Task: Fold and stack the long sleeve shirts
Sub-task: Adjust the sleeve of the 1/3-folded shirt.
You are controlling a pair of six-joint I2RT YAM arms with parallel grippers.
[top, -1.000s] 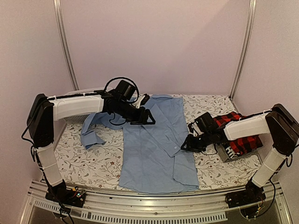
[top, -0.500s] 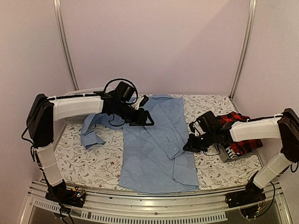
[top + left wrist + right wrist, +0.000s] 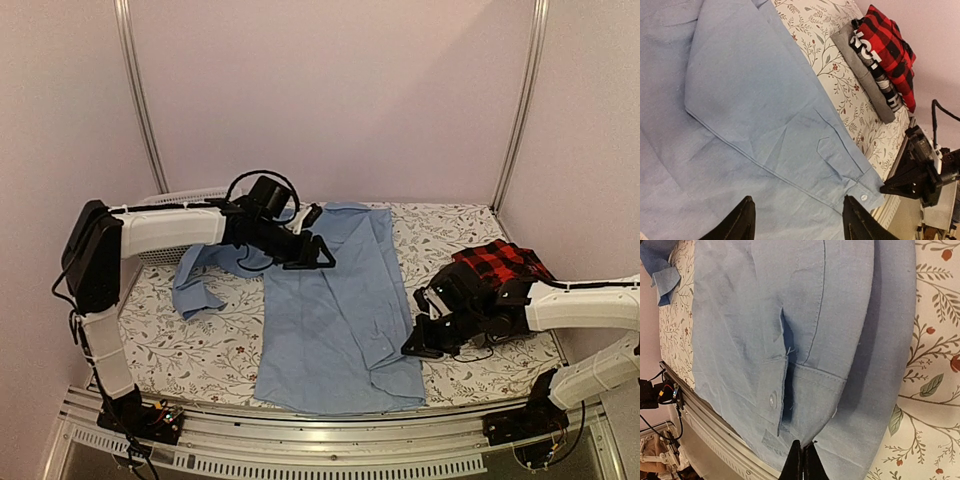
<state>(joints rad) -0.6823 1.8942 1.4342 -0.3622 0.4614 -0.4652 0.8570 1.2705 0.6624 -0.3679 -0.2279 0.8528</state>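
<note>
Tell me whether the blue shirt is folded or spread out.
Partly folded. The blue shirt lies full length; one sleeve is folded over its body, the other trails out onto the table.

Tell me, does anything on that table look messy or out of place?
One sleeve of the light blue shirt trails crumpled off to the left, while the rest lies flat. The plaid shirt sits folded at the right.
</note>
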